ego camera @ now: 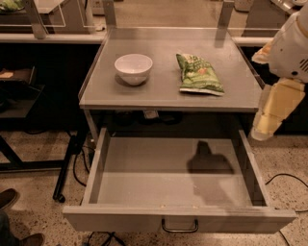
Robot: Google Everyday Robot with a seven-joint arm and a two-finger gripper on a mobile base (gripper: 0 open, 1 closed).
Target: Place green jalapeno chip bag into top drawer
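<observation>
The green jalapeno chip bag [198, 74] lies flat on the grey table top [159, 93], right of centre, with white and orange printing facing up. The top drawer [175, 178] below is pulled wide open and is empty inside; its dark curved handle [179, 227] is at the front centre. My gripper [267, 113] hangs at the right edge of the view, beside the table's right front corner, above the drawer's right wall and apart from the bag. It holds nothing that I can see.
A white bowl [133, 67] stands on the table top left of the bag. Upright posts [109, 12] rise at the table's back corners. A black stand [67, 163] and cables are on the floor at left. A shoe [7, 198] shows at lower left.
</observation>
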